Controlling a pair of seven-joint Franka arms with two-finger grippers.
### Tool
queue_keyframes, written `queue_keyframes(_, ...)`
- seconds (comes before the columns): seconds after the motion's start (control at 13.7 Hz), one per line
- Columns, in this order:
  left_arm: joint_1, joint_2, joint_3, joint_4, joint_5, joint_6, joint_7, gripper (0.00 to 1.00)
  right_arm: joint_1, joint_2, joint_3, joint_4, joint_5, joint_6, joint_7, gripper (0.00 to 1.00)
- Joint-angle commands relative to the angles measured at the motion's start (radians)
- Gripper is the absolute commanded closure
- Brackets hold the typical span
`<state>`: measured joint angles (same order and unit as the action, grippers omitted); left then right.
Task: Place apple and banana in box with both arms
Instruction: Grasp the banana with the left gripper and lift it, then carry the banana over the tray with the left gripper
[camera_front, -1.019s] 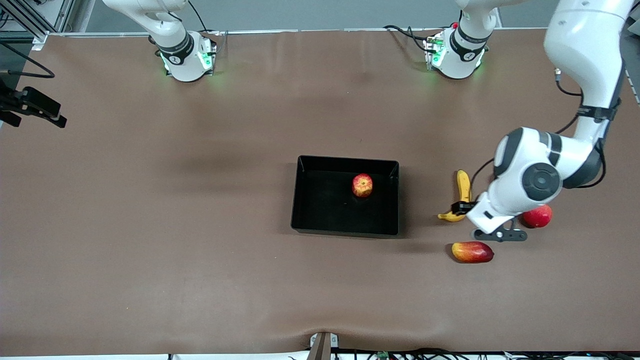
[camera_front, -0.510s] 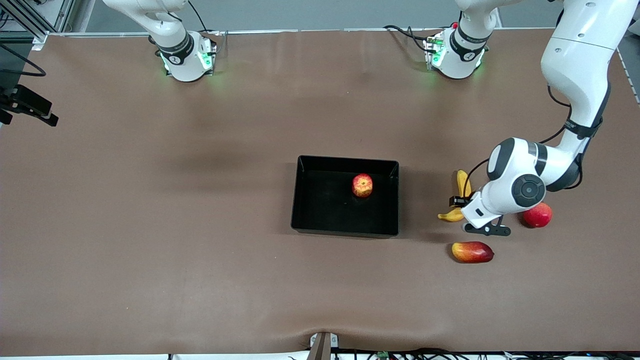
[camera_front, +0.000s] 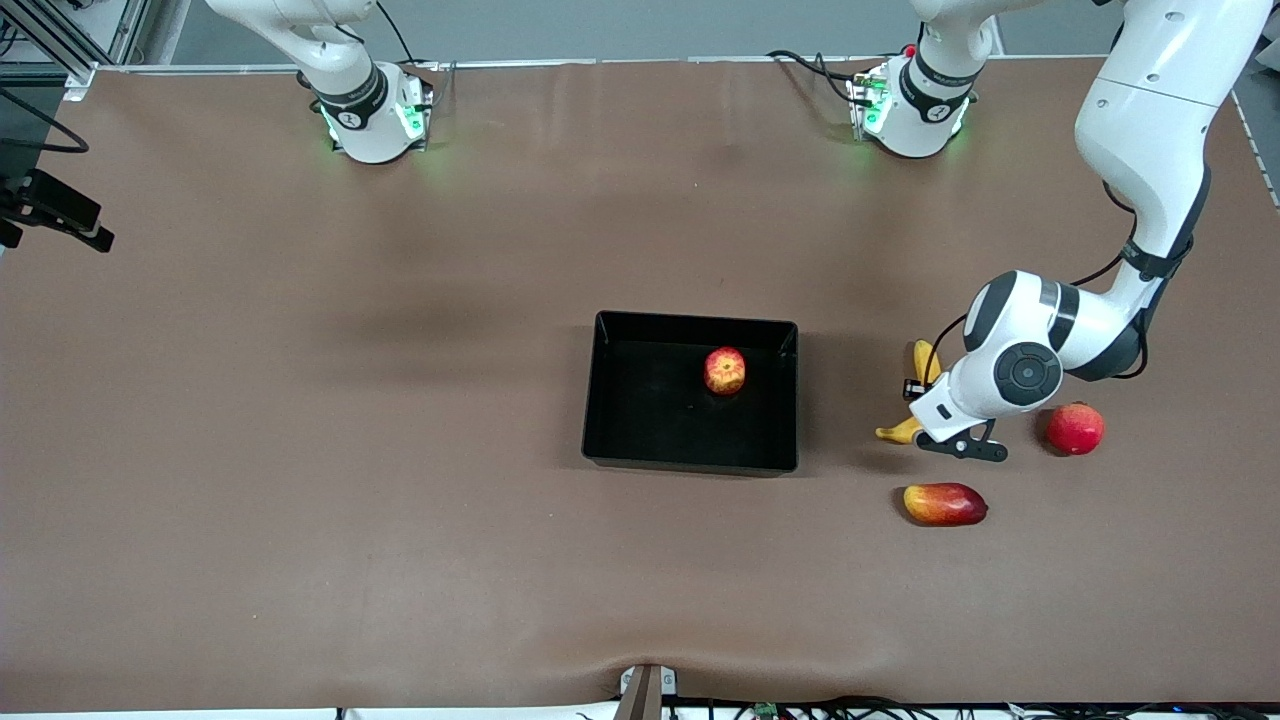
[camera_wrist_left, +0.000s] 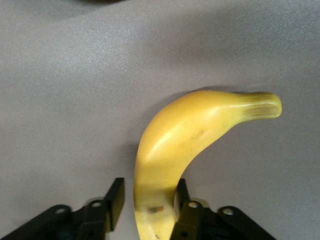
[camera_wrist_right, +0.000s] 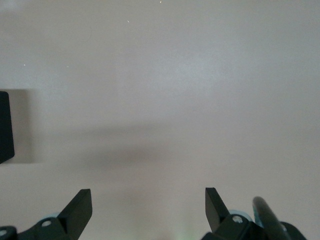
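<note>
The apple (camera_front: 724, 371) lies in the black box (camera_front: 690, 462), near the wall at the left arm's end. The banana (camera_front: 903, 432) lies on the table beside the box, toward the left arm's end. My left gripper (camera_front: 915, 400) is down over the banana's middle. In the left wrist view the banana (camera_wrist_left: 200, 130) runs between the open fingers of the left gripper (camera_wrist_left: 147, 192); one finger touches it and a gap shows at the other. My right gripper (camera_wrist_right: 148, 197) is open and empty over bare table, and shows at the right arm's end of the front view (camera_front: 55, 212).
A pinkish-red round fruit (camera_front: 1075, 428) lies just past the left arm's wrist, toward the left arm's end. A red-yellow mango-like fruit (camera_front: 945, 503) lies nearer to the front camera than the banana. The brown mat (camera_front: 350, 450) covers the table.
The left arm has come down and shifted toward the box, so its gripper now straddles the banana and the pinkish-red fruit is uncovered. The right gripper drifted slightly toward the table's end.
</note>
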<state>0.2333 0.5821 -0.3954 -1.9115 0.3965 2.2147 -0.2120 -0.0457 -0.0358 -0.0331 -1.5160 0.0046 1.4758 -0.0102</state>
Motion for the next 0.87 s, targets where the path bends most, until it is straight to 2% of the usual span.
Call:
queue_keyframes(0.0, 0.0, -0.063, -0.016, -0.009, 0.019, -0.012, -0.035, 1.0, -0.019, -0.012, 0.015, -0.009, -0.015, -0.005, -0.014, 0.0)
queue_keyframes(0.22, 0.001, -0.129, -0.078, 0.047, 0.009, -0.097, -0.064, 1.0, -0.02, -0.006, 0.013, -0.009, -0.012, -0.002, -0.014, 0.0)
queue_keyframes(0.51, -0.032, -0.113, -0.201, 0.253, -0.074, -0.28, -0.19, 1.0, -0.031, -0.006, 0.015, -0.009, -0.011, -0.003, -0.014, 0.0)
queue_keyframes(0.8, -0.201, -0.032, -0.204, 0.406, -0.149, -0.286, -0.32, 1.0, -0.043, -0.004, 0.015, -0.009, -0.005, -0.005, -0.014, 0.0)
